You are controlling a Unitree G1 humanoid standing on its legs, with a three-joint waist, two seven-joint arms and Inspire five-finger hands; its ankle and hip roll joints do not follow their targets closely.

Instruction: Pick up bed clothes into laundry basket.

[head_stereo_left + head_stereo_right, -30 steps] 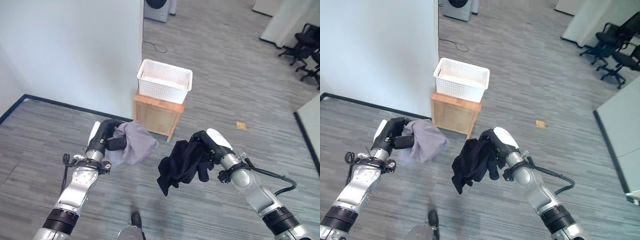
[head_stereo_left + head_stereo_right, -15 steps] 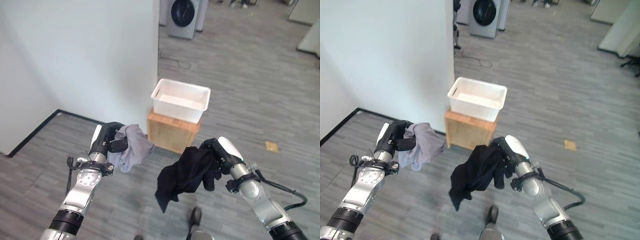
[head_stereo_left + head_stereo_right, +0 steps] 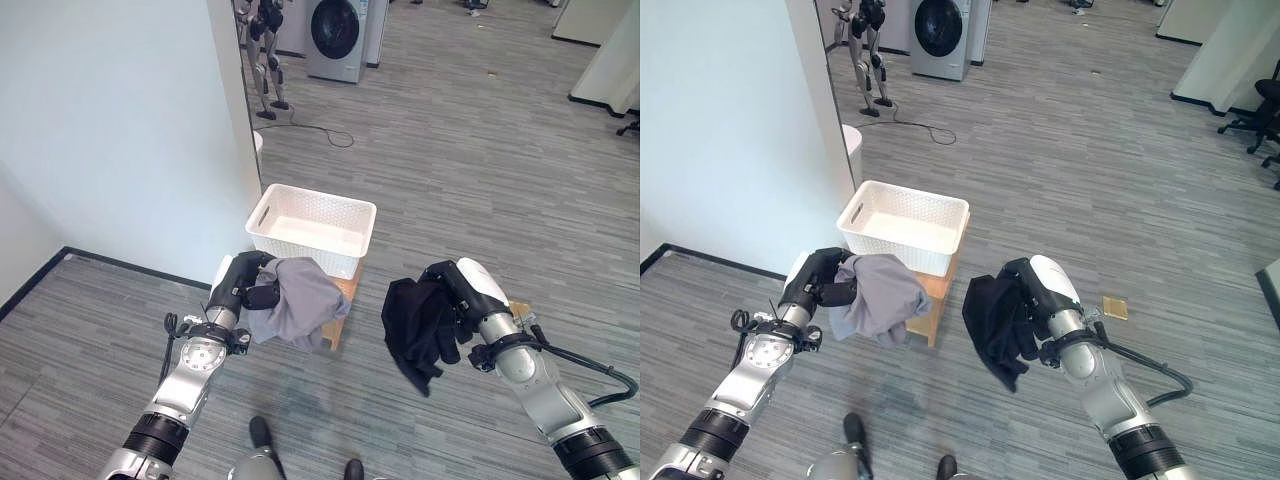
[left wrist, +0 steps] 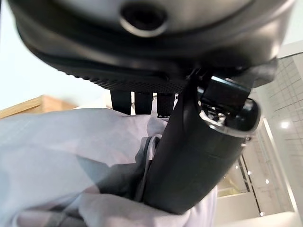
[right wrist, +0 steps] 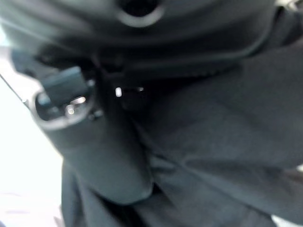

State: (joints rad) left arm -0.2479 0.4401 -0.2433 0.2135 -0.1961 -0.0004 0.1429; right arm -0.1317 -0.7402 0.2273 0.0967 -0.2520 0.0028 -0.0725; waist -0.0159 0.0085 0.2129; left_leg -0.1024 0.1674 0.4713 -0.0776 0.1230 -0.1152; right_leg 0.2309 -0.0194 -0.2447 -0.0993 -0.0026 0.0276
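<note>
Closer now: left hand (image 3: pixel 245 288) grips grey garment (image 3: pixel 298 312), right hand (image 3: pixel 455 300) black garment (image 3: pixel 417 330); trailing hems could miss the basket (image 3: pixel 310 226).

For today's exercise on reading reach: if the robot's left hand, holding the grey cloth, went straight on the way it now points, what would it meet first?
Probably the white laundry basket on the wooden stand: the left hand with the grey cloth points up toward its near wall, though depth is unclear.

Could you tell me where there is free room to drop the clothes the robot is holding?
The white basket looks empty and open on top. The left robot hand with the grey cloth crowds its near edge; the right robot hand with the black garment hangs over bare floor beside it.
</note>
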